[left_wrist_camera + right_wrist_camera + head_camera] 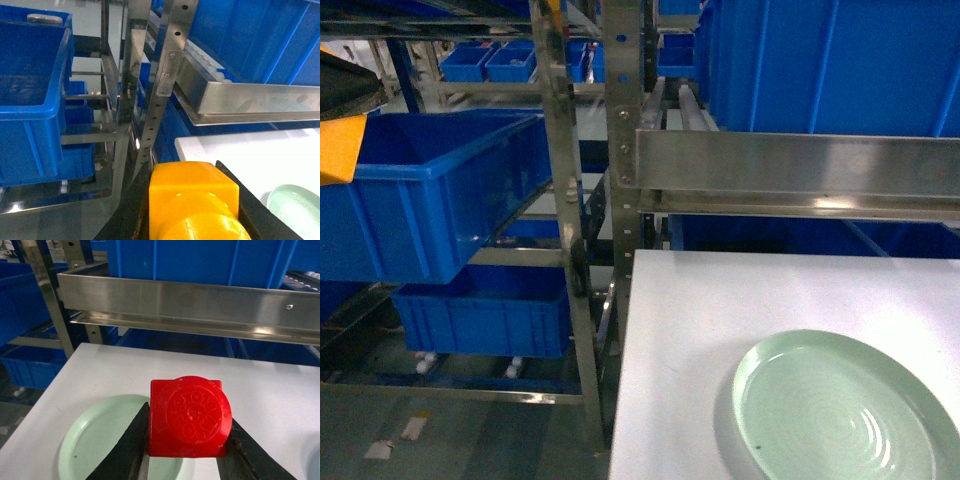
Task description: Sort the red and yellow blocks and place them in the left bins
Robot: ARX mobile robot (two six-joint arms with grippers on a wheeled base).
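My left gripper (186, 172) is shut on the orange-yellow block (192, 200), whose round stud faces the camera. In the head view that block (338, 150) shows at the far left edge, beside the rim of the large upper blue bin (440, 190). That bin (30, 110) appears on the left of the left wrist view and looks empty. A second large blue bin (485, 315) sits on the shelf below. My right gripper (189, 417) is shut on the red block (189, 415), held over the white table (125, 370) beside a green plate (95, 440). The head view does not show the right gripper.
Steel rack posts (560, 160) stand between the bins and the white table (720, 320). A steel rail (800, 165) crosses above the table's far edge, with blue crates behind it. The green plate (845, 410) lies at the table's near right. Small blue bins (490, 62) sit far back.
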